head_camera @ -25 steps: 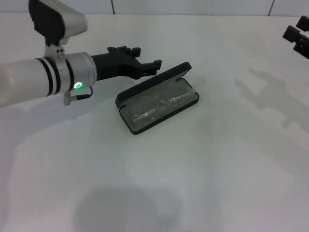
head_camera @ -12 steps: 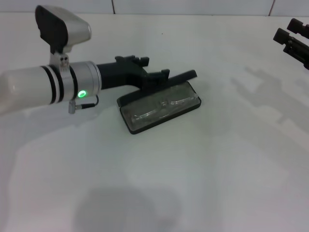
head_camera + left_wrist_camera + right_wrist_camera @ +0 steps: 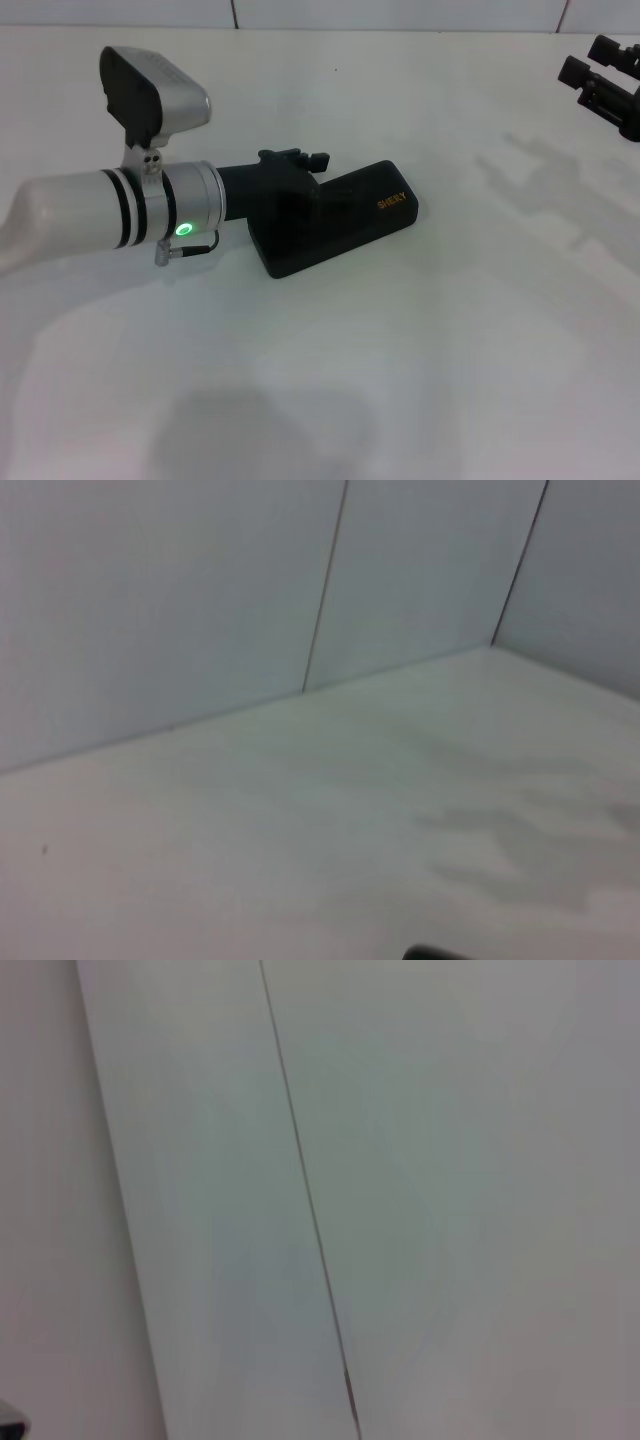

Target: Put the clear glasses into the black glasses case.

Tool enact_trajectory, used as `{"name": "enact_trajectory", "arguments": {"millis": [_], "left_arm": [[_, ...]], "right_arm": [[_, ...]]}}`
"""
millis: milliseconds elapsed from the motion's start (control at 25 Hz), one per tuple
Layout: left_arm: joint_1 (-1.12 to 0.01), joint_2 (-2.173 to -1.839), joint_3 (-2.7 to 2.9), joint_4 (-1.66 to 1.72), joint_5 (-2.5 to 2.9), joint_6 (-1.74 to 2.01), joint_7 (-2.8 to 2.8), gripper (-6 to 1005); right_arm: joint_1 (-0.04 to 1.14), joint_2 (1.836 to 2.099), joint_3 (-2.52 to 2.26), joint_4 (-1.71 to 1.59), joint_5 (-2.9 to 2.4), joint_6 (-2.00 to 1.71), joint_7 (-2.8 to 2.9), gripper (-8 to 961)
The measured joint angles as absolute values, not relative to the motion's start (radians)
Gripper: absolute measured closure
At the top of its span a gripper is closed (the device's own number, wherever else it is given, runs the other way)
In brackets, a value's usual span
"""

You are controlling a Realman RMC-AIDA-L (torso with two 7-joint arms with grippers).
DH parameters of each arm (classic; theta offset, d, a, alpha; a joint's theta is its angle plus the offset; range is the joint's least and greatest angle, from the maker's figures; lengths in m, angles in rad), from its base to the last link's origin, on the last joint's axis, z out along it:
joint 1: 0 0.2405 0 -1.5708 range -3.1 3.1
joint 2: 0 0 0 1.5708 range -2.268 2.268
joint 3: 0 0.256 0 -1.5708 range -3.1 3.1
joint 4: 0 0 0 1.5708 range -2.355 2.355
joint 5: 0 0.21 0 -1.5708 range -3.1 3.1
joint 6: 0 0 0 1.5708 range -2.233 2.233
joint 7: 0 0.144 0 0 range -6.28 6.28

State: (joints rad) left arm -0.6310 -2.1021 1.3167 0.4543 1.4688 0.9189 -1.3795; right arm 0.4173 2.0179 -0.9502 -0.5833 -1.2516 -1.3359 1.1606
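Observation:
The black glasses case (image 3: 372, 214) lies closed on the white table in the head view, slanted, with small orange lettering on its lid. The clear glasses are hidden; nothing of them shows outside the case. My left gripper (image 3: 300, 172) rests on the lid's left half, black against black. At the far right edge, my right gripper (image 3: 590, 60) hangs above the table, well away from the case, with its two fingers apart and nothing between them. Neither wrist view shows the case clearly.
The white table (image 3: 420, 350) stretches around the case. A white panelled wall (image 3: 200, 600) runs along the back. My left arm's silver forearm (image 3: 90, 215) crosses the table's left side.
The case's lid has come down from open to closed, hiding the glasses that lay inside. My left gripper moved right and down onto the lid. The right gripper shifted slightly left.

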Motion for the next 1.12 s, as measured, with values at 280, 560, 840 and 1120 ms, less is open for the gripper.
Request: {"name": "enact_trajectory", "arguments": {"millis": [280,560,840,1120], "left_arm": [[-0.577,-2.083,1.309,0.484,1.275,1.294,-1.231,226],[-0.476,-2.027,1.307,0.561,1.277,1.642,-1.144,226],[-0.392,-2.020,1.283,0.563,1.281,1.698,-1.053,226],[-0.383,-2.025,1.282,0.557,1.283,1.695,-1.035,226]], "right_arm": [[0.470,1.969,-1.095,-0.601,-1.289,-1.405,1.227,387],[0.544,1.933,-1.121,-0.603,-1.496,-1.625,1.247,285],[0.520,1.974,-1.128,-0.605,-1.524,-1.690,1.069,113],[0.508,1.988,-1.120,-0.606,-1.525,-1.704,1.020,95]]}}
